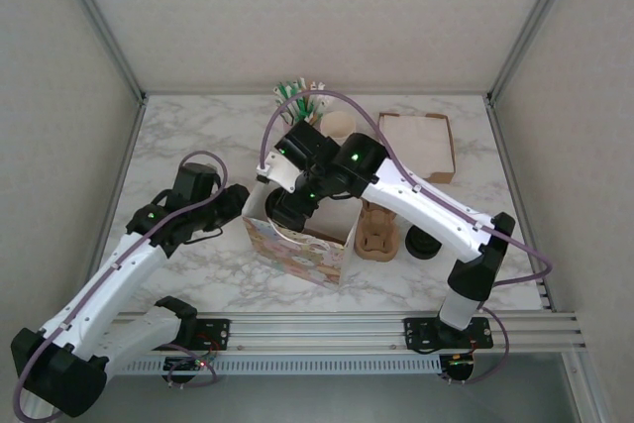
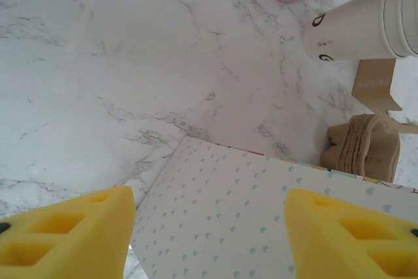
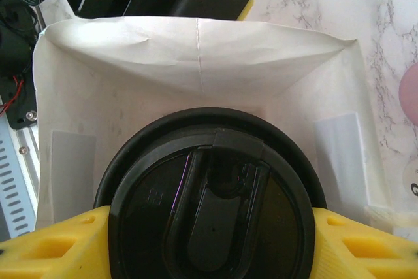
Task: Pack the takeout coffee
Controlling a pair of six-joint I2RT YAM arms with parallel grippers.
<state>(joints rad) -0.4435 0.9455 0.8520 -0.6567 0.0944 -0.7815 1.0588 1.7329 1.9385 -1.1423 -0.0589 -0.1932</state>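
The takeout coffee (image 3: 215, 207) shows its round black lid from above. It hangs inside the open top of a paper bag (image 3: 196, 57), whose white walls surround it. My right gripper (image 3: 212, 246) is shut on it, one yellow finger on each side of the lid. From above, the right gripper (image 1: 293, 207) reaches down into the patterned bag (image 1: 302, 250) at the table's middle. My left gripper (image 1: 234, 205) is open beside the bag's left side. In the left wrist view the dotted bag panel (image 2: 222, 187) lies beyond the left gripper (image 2: 209, 227), and I cannot tell whether they touch.
A stack of cream cups (image 1: 337, 128) lies behind the bag, next to a bundle of sticks (image 1: 297, 96). A cardboard box (image 1: 418, 144) sits at the back right. A brown cup carrier (image 1: 379, 230) and loose black lids (image 1: 423, 243) stand right of the bag.
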